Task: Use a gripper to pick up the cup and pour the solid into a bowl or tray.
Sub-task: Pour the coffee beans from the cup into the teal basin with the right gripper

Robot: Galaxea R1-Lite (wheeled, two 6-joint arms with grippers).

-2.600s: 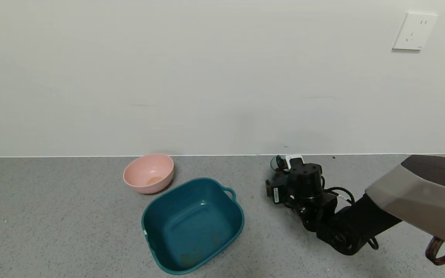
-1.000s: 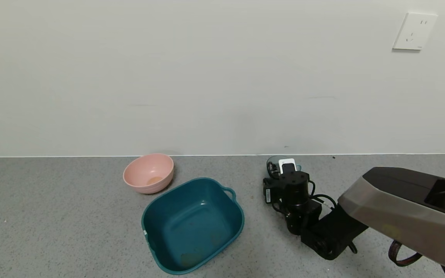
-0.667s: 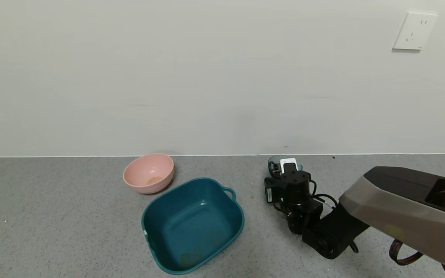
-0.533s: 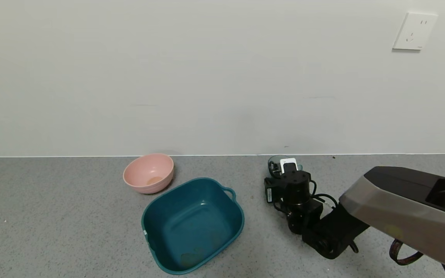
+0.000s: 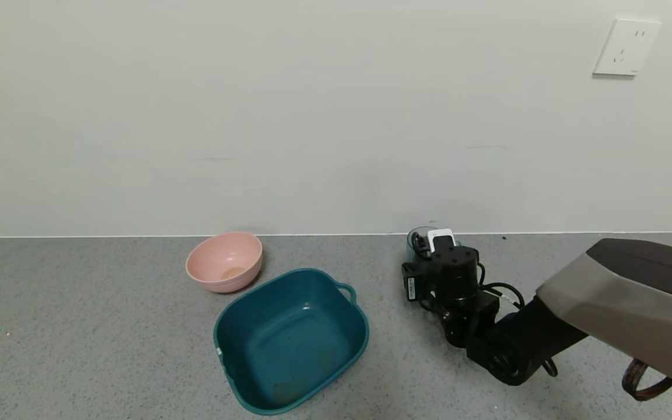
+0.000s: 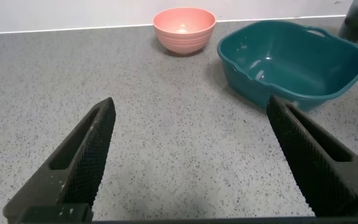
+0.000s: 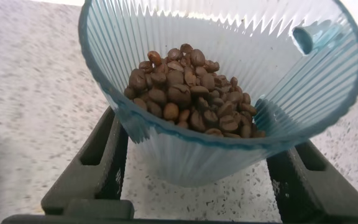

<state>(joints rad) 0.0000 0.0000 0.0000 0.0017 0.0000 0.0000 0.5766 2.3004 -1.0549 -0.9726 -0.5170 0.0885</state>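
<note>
My right gripper (image 5: 429,242) stands on the counter near the back wall, right of the teal tub (image 5: 365,333). In the right wrist view the gripper (image 7: 197,163) is shut on the translucent blue ribbed cup (image 7: 216,149), one finger on each side of its lower wall. The cup tilts slightly and holds many dark brown beans (image 7: 191,87); its small handle (image 7: 309,37) is on the far rim. In the head view only the cup's rim (image 5: 417,236) shows behind the wrist. My left gripper (image 6: 191,106) is open and empty above bare counter, with the tub (image 6: 291,78) ahead of it.
A round pink bowl (image 5: 224,262) sits behind and left of the tub, also in the left wrist view (image 6: 184,28). The white wall runs close behind the cup. A wall socket (image 5: 626,48) is at the upper right.
My right arm drew in around the cup, stayed there, and has now shifted slightly back and up with the cup between its fingers. The tub and pink bowl have not moved.
</note>
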